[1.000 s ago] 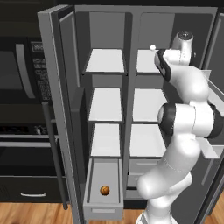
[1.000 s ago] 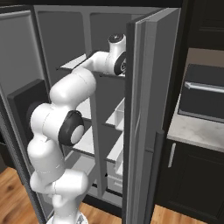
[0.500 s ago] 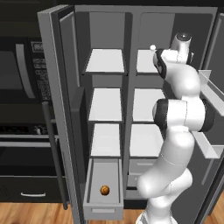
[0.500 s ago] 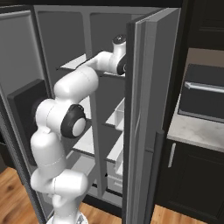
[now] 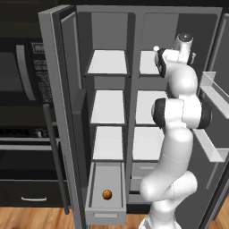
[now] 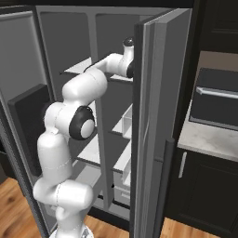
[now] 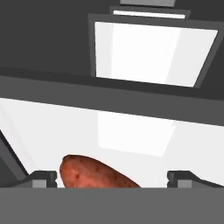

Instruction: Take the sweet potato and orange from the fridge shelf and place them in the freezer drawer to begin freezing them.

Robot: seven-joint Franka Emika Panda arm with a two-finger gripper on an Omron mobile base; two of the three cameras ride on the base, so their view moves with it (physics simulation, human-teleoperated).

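The sweet potato (image 7: 94, 175), a reddish-brown oblong, lies on a white fridge shelf (image 7: 131, 131) in the hand view. My gripper (image 7: 113, 179) is open, with its two dark fingertips (image 7: 43, 178) standing wide on either side of the sweet potato and not touching it. In the left base view my arm reaches up into the top right shelf (image 5: 147, 62). The orange (image 5: 107, 194) lies inside the pulled-out freezer drawer (image 5: 105, 217) at the bottom left of the fridge.
Both fridge doors stand open: the left door (image 5: 62, 112), and the right door (image 6: 148, 121), which hides my hand in the right base view. Door bins (image 5: 214, 94) jut out beside my arm. A tiny white ball (image 5: 156, 48) sits by my wrist.
My arm has stretched further up and deeper into the top right shelf. The jaws have stayed open, and the orange has not moved in the drawer.
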